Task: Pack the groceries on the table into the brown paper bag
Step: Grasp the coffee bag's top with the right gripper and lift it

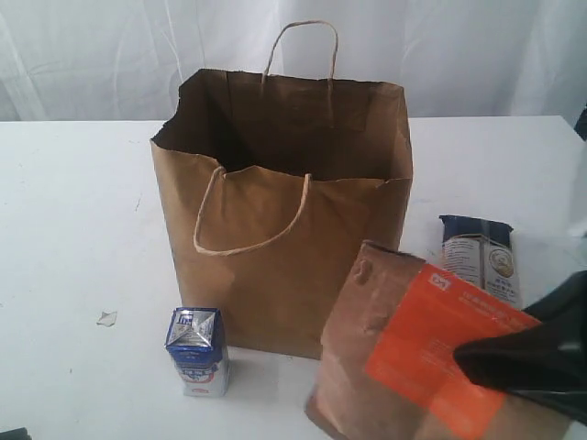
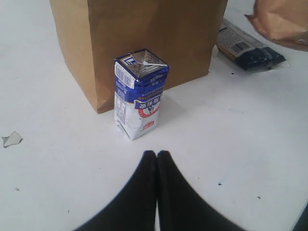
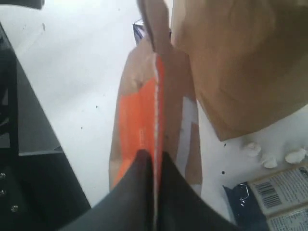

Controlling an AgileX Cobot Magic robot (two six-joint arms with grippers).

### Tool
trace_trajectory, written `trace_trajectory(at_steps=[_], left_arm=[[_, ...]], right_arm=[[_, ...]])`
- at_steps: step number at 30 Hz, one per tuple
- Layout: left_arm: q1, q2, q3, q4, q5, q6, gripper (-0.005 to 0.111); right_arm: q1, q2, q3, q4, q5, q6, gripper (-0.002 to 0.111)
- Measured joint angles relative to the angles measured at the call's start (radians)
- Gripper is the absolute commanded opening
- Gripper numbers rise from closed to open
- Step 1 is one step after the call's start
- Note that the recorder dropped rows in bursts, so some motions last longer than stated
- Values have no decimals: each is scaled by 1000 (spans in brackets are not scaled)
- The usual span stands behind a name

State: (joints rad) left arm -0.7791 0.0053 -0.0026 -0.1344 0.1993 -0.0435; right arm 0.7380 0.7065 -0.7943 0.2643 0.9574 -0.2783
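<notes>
Sighted brown paper bag [image 1: 284,220] upright in the middle of the bench [image 1: 73,229], mouth open, sides creased, far loop handle [image 1: 308,23] standing up, near loop handle [image 1: 198,246] drooping down the front face. Logged small blue-white carton [image 1: 197,353] upright on the bench just beside the bag's front left corner, a thin gap between the two, gabled top crumpled. Found left fingers [image 2: 150,161] clenched together on nothing, tips touching, well above bare bench, near the carton and pointed at it, not in contact. Found right fingers [image 3: 144,161] clamped on the brown pouch with orange label [image 1: 413,357], one finger on each face of its thin edge, pinching it flat. Saw the pouch held in front of the bag's right front corner, tilted, orange label toward the exterior camera, overlapping the bag's lower right in that view; could not tell whether its lower end touches the bench, cut off by the frame. Noted long dark-blue noodle packet [image 1: 481,257] lying flat on the bench to the right of the bag, beyond the pouch, barcode showing in both wrist views. Marked a small torn paper scrap [image 1: 106,318] on the bench left of the carton, well apart, and a few white crumbs [image 3: 255,149] between bag base and noodle packet.
</notes>
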Motion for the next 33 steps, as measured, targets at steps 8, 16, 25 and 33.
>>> trace_trajectory(at_steps=[8,16,25,33], left_arm=[[0,0,0,0,0,0,0],[0,0,0,0,0,0,0],[0,0,0,0,0,0,0],[0,0,0,0,0,0,0]], right_arm=[[0,-132,-33,-26,-37,16,0],[0,-138,-71,-143,-140,18,0],[0,-118,-180,-212,-303,-6,0],[0,-31,-305,-218,-408,-73,0]])
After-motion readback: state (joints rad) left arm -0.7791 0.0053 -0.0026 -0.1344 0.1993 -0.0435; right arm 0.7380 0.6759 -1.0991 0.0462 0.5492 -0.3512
